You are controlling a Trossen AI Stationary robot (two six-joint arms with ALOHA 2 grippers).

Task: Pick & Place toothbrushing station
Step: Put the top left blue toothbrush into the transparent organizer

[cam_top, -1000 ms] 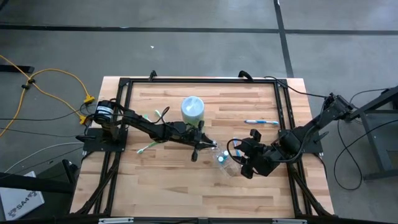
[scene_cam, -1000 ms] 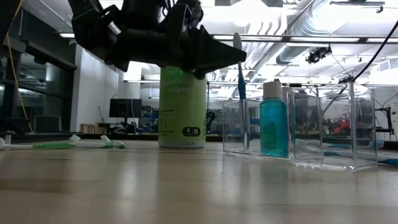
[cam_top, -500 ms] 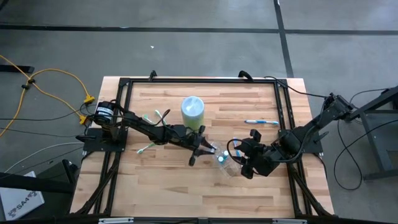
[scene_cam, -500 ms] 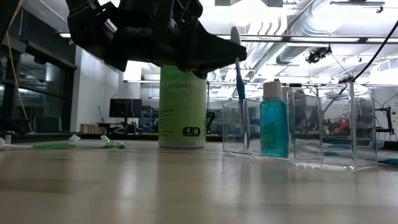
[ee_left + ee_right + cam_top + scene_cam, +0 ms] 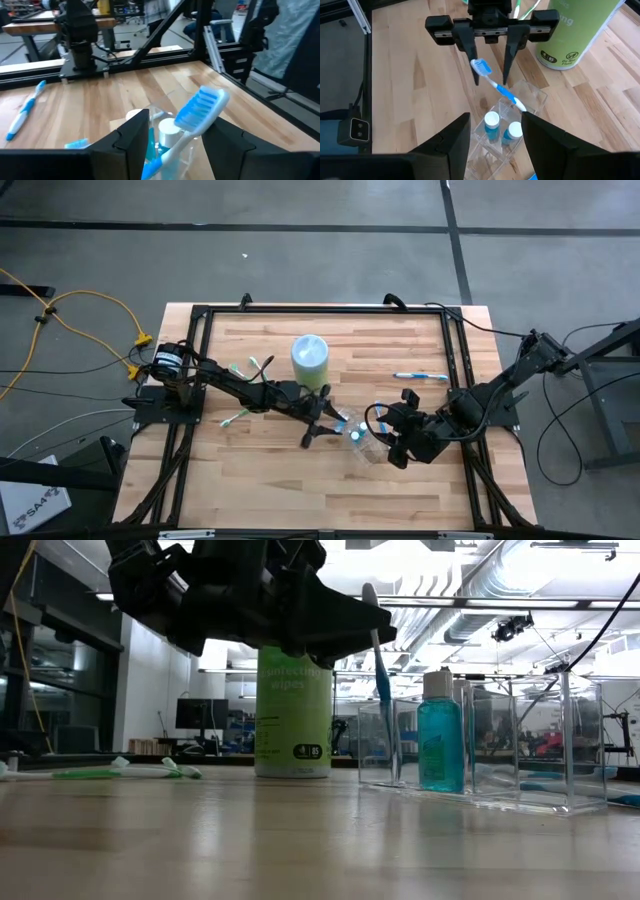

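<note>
Clear plastic container (image 5: 366,442) sat mid-table from above, left gripper (image 5: 327,424) beside it, right gripper (image 5: 399,442) opposite. Low view: blue toothbrush (image 5: 380,670) leaned in container. Right wrist: left fingers spread, brush free; right fingers apart.

I see the clear plastic container (image 5: 507,127) sitting upright near the middle of the table. A blue-white toothbrush (image 5: 497,89) leans out of it, bristle head up and tilted. Two blue tubes with white caps (image 5: 491,120) stand inside, side by side. Another blue-white toothbrush (image 5: 420,376) lies flat well apart, and green-white toothbrushes (image 5: 245,367) lie across the table.
</note>
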